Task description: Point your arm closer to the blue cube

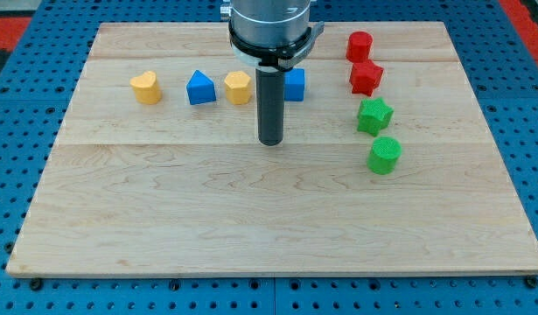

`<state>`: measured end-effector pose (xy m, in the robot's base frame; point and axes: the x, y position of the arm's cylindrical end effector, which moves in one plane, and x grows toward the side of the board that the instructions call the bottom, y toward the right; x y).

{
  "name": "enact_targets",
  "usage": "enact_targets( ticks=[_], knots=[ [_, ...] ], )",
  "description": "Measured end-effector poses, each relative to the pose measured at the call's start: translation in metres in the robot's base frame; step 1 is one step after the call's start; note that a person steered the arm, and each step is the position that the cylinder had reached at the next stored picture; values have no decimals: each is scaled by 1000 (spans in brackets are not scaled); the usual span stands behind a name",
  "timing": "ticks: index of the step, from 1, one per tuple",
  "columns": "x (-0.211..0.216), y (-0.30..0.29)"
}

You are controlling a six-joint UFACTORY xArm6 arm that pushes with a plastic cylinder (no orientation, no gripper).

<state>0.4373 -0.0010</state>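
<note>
My tip (pixel 269 142) is resting on the wooden board (pixel 251 219), grasping nothing, just below the blue cube (pixel 295 85), which is sitting partly hidden behind the rod.

Arm upright at the view's top; my tip (pixel 269 143) low, near mid-view

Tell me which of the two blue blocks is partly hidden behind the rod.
The blue cube, just right of the rod, with my tip below it. The other blue block, a triangular one, sits fully visible between two yellow blocks.
</note>
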Motion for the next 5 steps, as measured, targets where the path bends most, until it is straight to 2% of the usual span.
enact_targets(
  ticks=[5],
  knots=[
    [-5,-16]
  ],
)
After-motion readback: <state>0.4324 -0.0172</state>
